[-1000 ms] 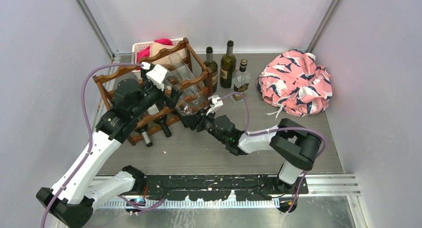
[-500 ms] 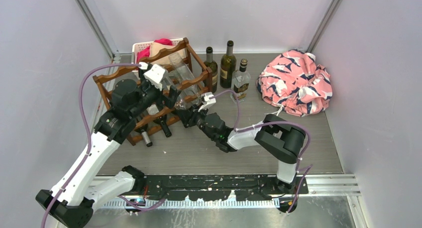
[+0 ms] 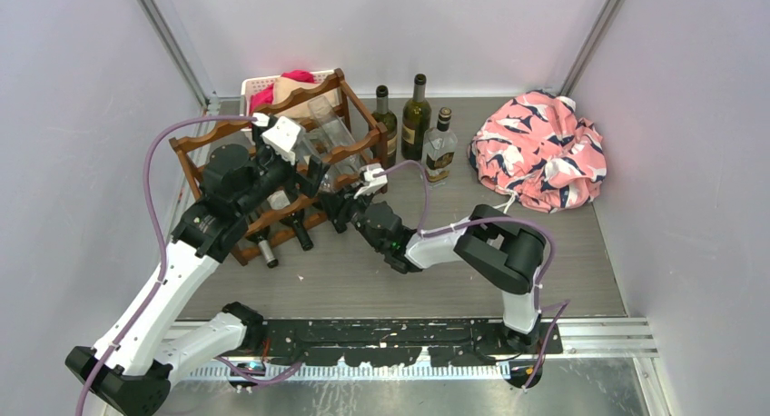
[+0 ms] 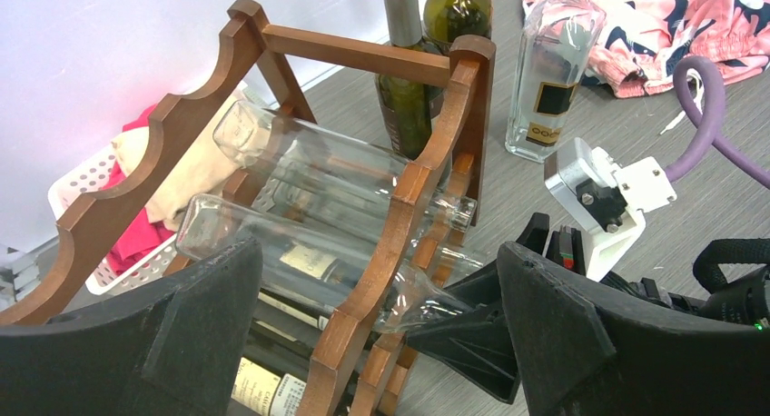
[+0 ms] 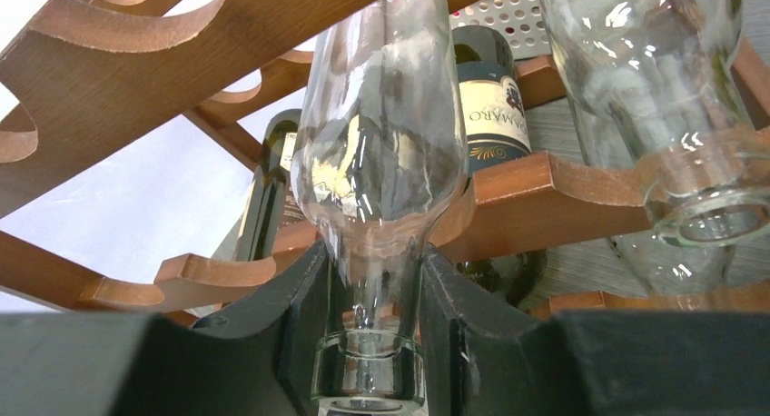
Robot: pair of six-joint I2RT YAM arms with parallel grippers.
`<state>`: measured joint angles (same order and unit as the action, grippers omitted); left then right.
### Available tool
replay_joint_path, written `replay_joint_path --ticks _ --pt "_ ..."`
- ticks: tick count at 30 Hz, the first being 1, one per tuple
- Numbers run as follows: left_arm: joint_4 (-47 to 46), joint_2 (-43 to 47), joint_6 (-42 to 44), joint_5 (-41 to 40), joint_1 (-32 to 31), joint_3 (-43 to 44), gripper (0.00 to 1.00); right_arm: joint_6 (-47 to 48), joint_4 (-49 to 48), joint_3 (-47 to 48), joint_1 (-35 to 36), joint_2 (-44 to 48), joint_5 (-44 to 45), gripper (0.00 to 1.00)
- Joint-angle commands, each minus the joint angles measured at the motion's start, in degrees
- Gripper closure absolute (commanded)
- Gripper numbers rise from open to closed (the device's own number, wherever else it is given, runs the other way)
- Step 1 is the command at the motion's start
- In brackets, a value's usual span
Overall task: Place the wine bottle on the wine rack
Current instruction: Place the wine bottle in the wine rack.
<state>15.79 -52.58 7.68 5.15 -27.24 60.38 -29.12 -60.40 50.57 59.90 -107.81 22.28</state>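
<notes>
The wine rack [image 3: 204, 137] of reddish-brown wood stands at the back left, with scalloped rails [image 4: 363, 57] [image 5: 545, 198]. A clear wine bottle [image 4: 272, 243] lies across its middle tier, neck pointing out at the front. My right gripper [image 3: 340, 207] [image 5: 370, 334] is shut on that neck just above the lip, and the bottle's shoulder [image 5: 381, 143] rests in a rail scallop. My left gripper [image 3: 309, 175] [image 4: 377, 271] hovers open over the same end of the rack, its fingers straddling the rail and bottle without touching. A second clear bottle [image 4: 318, 162] lies beside the first.
Two dark bottles [image 3: 417, 116] [image 3: 385, 121] and a clear square flask [image 3: 441, 143] stand right of the rack. A pink patterned cloth [image 3: 540, 148] lies at the back right. A white basket [image 3: 263, 84] sits behind the rack. Dark bottles [image 3: 295, 230] fill the lower tier.
My right arm has pushed left toward the rack, sliding the clear bottle deeper into the middle tier. The left gripper has stayed open, nearly still.
</notes>
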Motion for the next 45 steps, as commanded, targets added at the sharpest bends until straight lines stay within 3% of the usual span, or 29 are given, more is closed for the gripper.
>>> replay_joint_path --ticks 1,19,28,37,45 --pt "-4.5 1.2 -0.2 0.1 0.4 0.0 0.01 2.3 -9.8 4.8 0.3 0.3 3.1 0.99" --pt "-4.5 1.2 -0.1 -0.1 0.4 0.0 0.01 5.3 -8.4 9.5 0.3 -2.9 5.9 0.99" --pt "-4.5 1.2 -0.1 0.0 0.4 -0.1 0.01 5.1 -6.3 10.4 0.3 -3.3 7.0 0.93" --pt "-4.5 1.3 -0.1 0.0 0.4 -0.2 0.01 3.2 -2.3 11.7 0.2 -3.5 6.2 0.83" --pt "-4.5 1.4 -0.1 0.0 0.4 -0.2 0.01 1.8 0.1 12.2 0.3 -3.7 6.6 0.65"
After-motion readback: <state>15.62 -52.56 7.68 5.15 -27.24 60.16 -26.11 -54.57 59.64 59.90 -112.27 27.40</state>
